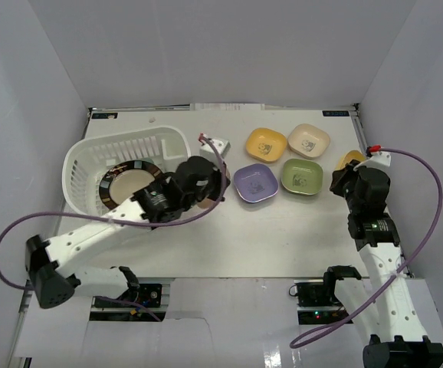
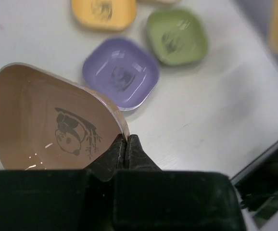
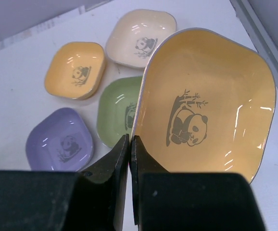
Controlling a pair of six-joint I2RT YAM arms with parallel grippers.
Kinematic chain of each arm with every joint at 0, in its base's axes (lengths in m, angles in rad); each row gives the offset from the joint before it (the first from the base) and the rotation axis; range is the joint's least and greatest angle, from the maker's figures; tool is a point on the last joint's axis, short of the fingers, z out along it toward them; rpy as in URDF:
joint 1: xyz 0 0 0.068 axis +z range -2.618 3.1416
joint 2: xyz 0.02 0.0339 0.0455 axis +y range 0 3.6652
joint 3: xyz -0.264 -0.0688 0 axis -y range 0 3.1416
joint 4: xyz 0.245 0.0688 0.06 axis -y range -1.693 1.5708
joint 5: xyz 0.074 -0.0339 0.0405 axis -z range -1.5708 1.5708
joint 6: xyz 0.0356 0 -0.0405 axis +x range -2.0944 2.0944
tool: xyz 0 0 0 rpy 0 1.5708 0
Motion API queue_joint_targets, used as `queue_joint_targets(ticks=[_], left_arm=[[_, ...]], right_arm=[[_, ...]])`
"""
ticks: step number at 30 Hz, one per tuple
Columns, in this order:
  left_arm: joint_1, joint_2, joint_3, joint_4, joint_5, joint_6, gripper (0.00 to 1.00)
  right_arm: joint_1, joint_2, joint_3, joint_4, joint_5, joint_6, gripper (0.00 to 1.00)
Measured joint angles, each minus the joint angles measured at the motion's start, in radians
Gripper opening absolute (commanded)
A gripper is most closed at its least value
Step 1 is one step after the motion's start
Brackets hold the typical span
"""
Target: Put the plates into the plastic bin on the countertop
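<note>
The white slotted plastic bin (image 1: pixel 78 165) stands at the left of the countertop (image 1: pixel 283 238) with a dark-rimmed round plate (image 1: pixel 129 181) inside. My left gripper (image 1: pixel 206 186) is just right of the bin's rim and is shut on the edge of a brown panda plate (image 2: pixel 43 120), held tilted. My right gripper (image 1: pixel 350 175) at the far right is shut on the rim of an orange panda plate (image 3: pixel 211 101), lifted off the table. Yellow (image 1: pixel 266 144), cream (image 1: pixel 308 140), purple (image 1: pixel 254 183) and green (image 1: pixel 301 176) plates lie on the table between the grippers.
Pale walls close in the table on the left, back and right. Purple cables loop from both arms at the near edge. A small white cable bracket is mounted on the left gripper, beside the bin.
</note>
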Motion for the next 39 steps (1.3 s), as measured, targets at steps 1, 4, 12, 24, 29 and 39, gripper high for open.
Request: queue_joint_targets(ticks=[1, 4, 12, 24, 29, 39], left_arm=[[-0.002, -0.050, 0.029, -0.014, 0.001, 0.005, 0.00], [-0.003, -0.157, 0.190, -0.050, -0.019, 0.037, 0.00], [0.137, -0.196, 0.351, -0.124, -0.138, 0.167, 0.00], [0.475, 0.093, 0.126, -0.318, -0.116, 0.154, 0.08], [0.557, 0.093, 0.053, -0.323, -0.140, 0.113, 0.32], [0.596, 0.029, -0.018, -0.267, -0.116, 0.074, 0.87]], right_arm=[[0.002, -0.006, 0.013, -0.005, -0.011, -0.002, 0.08], [0.018, -0.016, 0.043, -0.011, -0.039, -0.002, 0.08], [0.228, 0.044, 0.100, -0.014, -0.056, 0.009, 0.08], [0.843, 0.396, 0.356, 0.050, 0.158, -0.050, 0.08], [0.965, 0.523, 0.442, 0.101, 0.191, -0.089, 0.08], [1.021, 0.663, 0.529, 0.129, 0.196, -0.130, 0.08]])
